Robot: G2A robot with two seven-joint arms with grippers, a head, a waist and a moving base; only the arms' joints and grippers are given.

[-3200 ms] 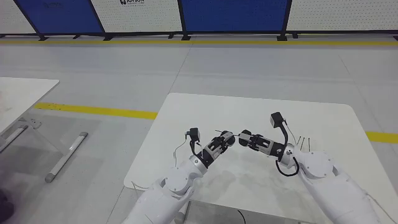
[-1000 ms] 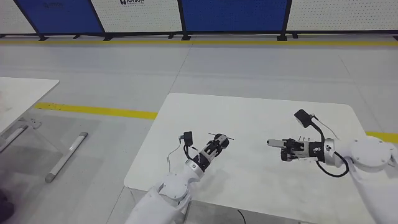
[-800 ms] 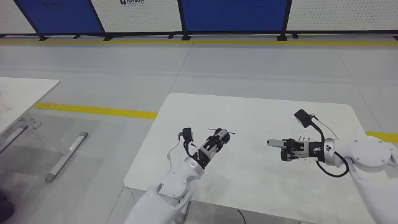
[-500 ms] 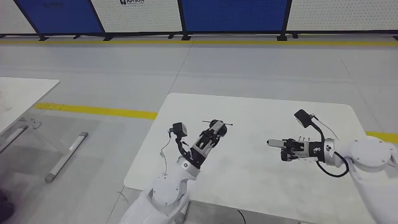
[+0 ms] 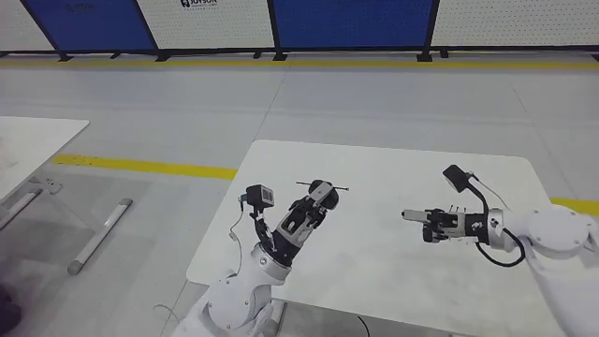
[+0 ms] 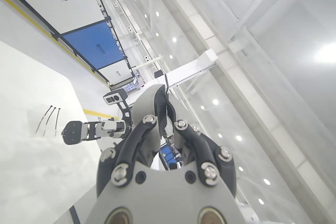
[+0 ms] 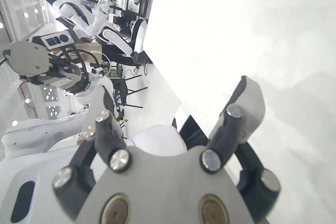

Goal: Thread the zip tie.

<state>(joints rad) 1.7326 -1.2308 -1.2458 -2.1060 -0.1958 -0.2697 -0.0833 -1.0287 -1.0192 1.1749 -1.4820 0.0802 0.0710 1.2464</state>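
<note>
A thin black zip tie (image 5: 339, 187) is pinched crosswise in my left gripper (image 5: 326, 193), which is shut on it and held above the white table (image 5: 374, 271), left of centre. In the left wrist view the tie's end (image 6: 166, 82) sticks out past the closed fingertips of that gripper (image 6: 164, 93). My right gripper (image 5: 409, 214) is open and empty, low over the table's right half, well apart from the left one. In the right wrist view its spread gripper (image 7: 176, 96) has nothing held between its fingers.
Three spare zip ties (image 6: 50, 117) lie on the table beyond the right gripper (image 6: 73, 131), and in the top view they (image 5: 455, 210) sit just behind the right wrist. Bare tabletop lies between the arms. The table's left edge (image 5: 220, 220) is close to the left arm.
The grippers, close together 3.2 s ago, have parted. Over the last second the left arm lifted and tilted the zip tie up and slightly left. The right arm stayed still.
</note>
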